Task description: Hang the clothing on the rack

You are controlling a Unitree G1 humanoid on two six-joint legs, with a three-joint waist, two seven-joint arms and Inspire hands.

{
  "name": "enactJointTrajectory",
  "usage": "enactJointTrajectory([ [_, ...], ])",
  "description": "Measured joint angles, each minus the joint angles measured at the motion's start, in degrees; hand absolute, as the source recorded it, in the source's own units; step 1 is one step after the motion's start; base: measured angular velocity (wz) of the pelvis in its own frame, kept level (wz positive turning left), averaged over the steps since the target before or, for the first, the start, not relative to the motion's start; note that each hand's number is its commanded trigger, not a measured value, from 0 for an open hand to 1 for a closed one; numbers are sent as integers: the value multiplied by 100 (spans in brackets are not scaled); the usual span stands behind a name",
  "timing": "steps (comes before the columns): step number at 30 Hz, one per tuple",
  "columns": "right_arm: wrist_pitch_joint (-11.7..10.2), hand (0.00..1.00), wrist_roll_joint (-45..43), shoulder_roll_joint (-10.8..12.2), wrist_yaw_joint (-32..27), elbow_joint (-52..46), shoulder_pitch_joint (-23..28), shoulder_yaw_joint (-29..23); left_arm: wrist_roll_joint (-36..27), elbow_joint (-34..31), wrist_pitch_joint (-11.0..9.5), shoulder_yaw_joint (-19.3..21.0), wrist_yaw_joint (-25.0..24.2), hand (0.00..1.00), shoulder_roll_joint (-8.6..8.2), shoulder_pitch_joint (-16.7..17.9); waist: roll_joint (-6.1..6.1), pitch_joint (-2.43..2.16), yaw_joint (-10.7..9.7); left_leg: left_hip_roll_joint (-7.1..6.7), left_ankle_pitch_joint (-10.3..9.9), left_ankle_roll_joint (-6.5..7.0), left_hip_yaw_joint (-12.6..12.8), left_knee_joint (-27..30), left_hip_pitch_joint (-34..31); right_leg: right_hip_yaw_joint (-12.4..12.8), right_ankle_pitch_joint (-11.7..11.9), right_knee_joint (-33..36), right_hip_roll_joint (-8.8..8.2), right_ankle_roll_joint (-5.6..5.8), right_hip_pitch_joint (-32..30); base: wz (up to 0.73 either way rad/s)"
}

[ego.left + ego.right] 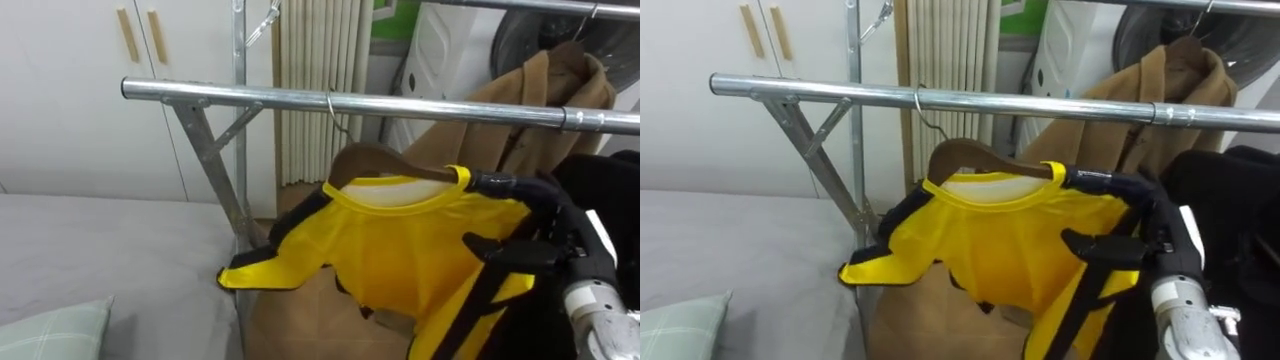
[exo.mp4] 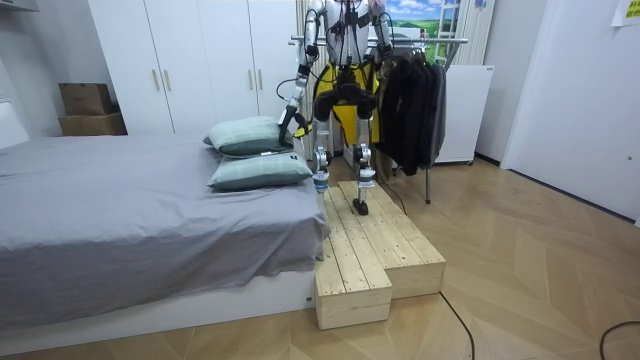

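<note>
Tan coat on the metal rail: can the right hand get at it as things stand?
Probably not yet: the right hand is open beside the shoulder of the yellow shirt on its wooden hanger. The tan coat hangs beyond, the shirt and the front rail between.

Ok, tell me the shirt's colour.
The shirt is yellow with black trim, clearest in the left eye view.

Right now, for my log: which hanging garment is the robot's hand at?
The yellow shirt; the right hand is open beside its shoulder. The tan coat hangs apart, untouched.
</note>
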Motion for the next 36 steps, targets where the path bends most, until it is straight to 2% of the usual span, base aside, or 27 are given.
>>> enactJointTrajectory([
  [8,0,0,401,-6,-97,8,201,-134,-6,0,0,-20,0,0,0,16,0,0,-92,0,0,0,4,-11,13,-4,0,-5,0,0,0,0],
  [18,1,0,459,-30,-219,46,529,-146,-8,-3,1,-122,0,0,3,16,-4,2,-113,0,0,0,2,-8,9,1,-2,-5,-2,2,-1,0],
  [26,0,0,497,-11,-359,522,625,-145,-57,-2,0,-130,34,0,2,23,-23,13,-149,-1,1,0,1,7,32,3,-2,3,-1,2,16,0],
  [33,-9,0,455,19,-402,515,735,-152,-59,-3,0,-116,34,0,2,42,-26,18,-245,4,-2,-2,31,7,31,58,-1,2,18,0,-4,-2],
  [36,-29,0,381,37,-397,513,979,-169,-59,-3,0,-69,34,0,2,50,-10,22,-247,7,-2,-3,33,-16,52,55,1,-16,22,-2,11,0],
])
